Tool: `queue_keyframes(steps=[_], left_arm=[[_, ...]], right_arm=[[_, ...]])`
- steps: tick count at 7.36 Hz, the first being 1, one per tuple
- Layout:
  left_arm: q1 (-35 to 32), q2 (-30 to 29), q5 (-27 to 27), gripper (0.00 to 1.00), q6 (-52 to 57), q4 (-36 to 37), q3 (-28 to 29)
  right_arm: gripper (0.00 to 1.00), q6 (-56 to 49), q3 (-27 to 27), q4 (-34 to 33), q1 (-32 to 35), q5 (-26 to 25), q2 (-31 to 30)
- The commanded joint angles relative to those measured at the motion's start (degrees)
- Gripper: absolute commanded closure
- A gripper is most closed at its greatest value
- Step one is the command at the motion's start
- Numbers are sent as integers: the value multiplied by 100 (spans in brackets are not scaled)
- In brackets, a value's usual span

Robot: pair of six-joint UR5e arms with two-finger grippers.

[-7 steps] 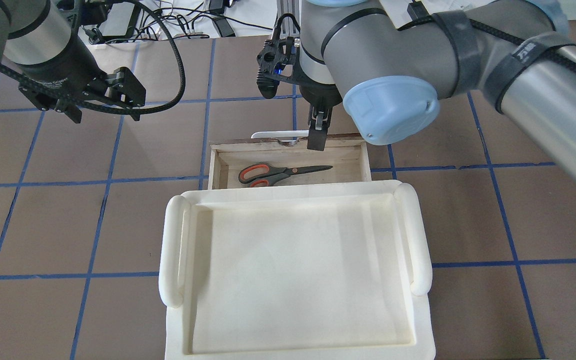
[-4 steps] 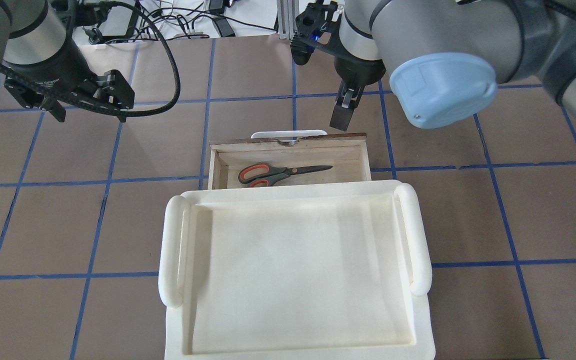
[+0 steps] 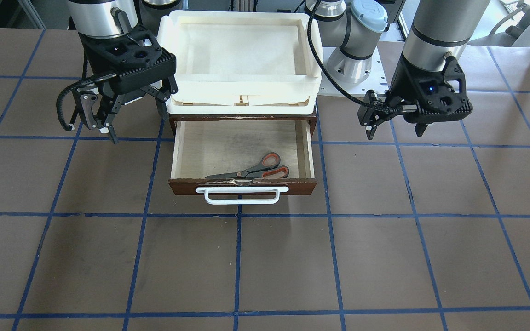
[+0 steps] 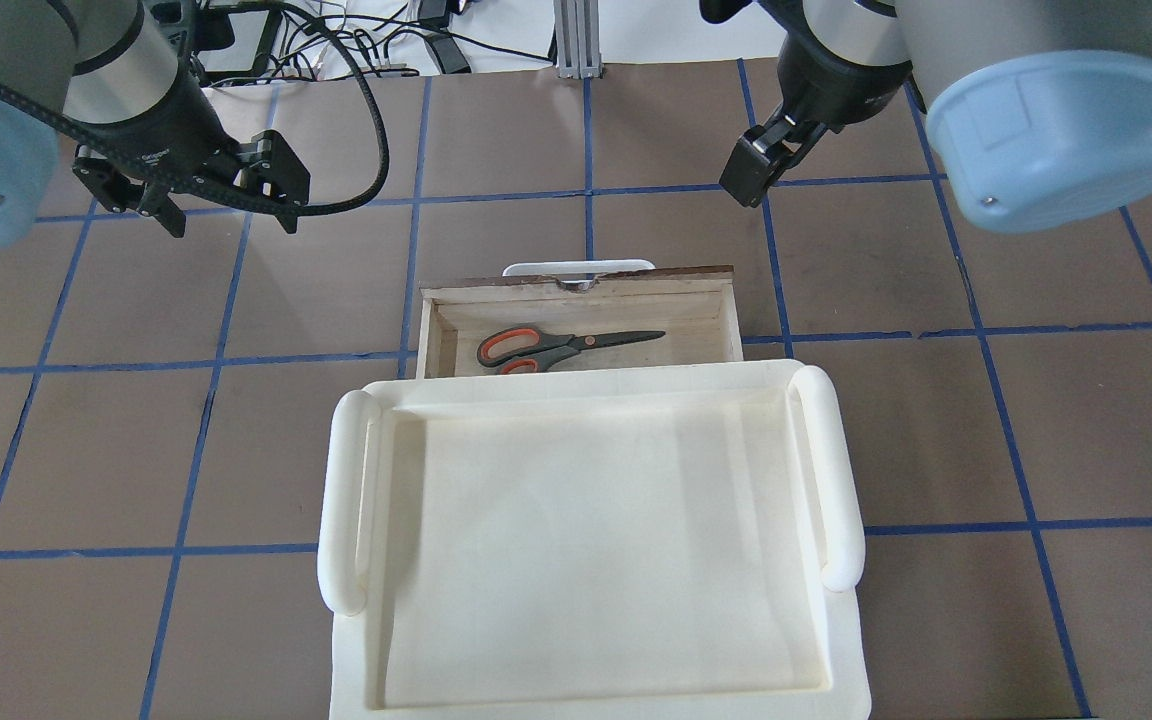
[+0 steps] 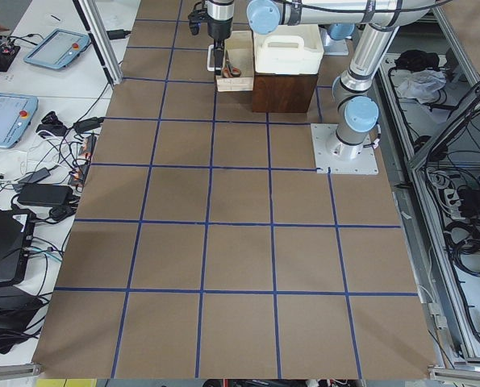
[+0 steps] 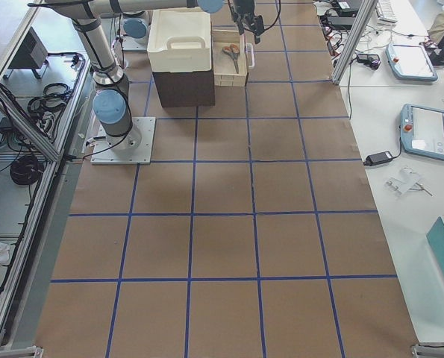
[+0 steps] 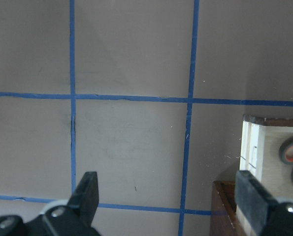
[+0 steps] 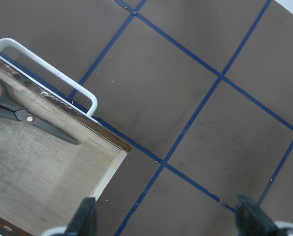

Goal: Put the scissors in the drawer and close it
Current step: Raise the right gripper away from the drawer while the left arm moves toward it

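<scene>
The scissors point(image 4: 561, 347), with grey handles and orange-red loops, lie flat inside the open drawer point(image 4: 576, 290), blades toward my right. They also show in the front view point(image 3: 253, 171). The drawer's dark brown front point(image 3: 187, 186) carries a white bar handle point(image 3: 242, 195). My right gripper point(image 4: 748, 180) is open and empty, above the table beyond the drawer's right front corner. My left gripper point(image 4: 233, 222) is open and empty, above the table off the drawer's left side. The right wrist view shows the scissors' blades point(image 8: 38, 123) and the handle point(image 8: 52, 69).
A cream-white plastic tray point(image 4: 346, 500) sits on top of the brown cabinet, behind the drawer opening. The table is brown with blue grid lines. Cables and devices lie beyond its far edge point(image 4: 356, 50).
My right gripper has moved from the drawer's front edge, away from it, up and to the right. My left gripper has shifted a little to the right. Scissors and drawer have not moved.
</scene>
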Motion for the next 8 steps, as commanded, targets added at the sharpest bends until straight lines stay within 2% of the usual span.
queue_keyframes(steps=[1,3,6,8], left_arm=[[-381,-338,-233,0,-373,291,92],[-778,-741,-259,0,-837,975,154],[-1201,-1479,-232,0,-1384,1136,487],[-1534,-1954,-233,0,-1832,1494,611]], right_arm=[[0,1349,0,550,-14,-36,-60],[0,1845,0,914,-14,-36,-252],[0,2556,-8,1046,-23,-9,-333],[0,2557,-52,985,-32,61,-280]])
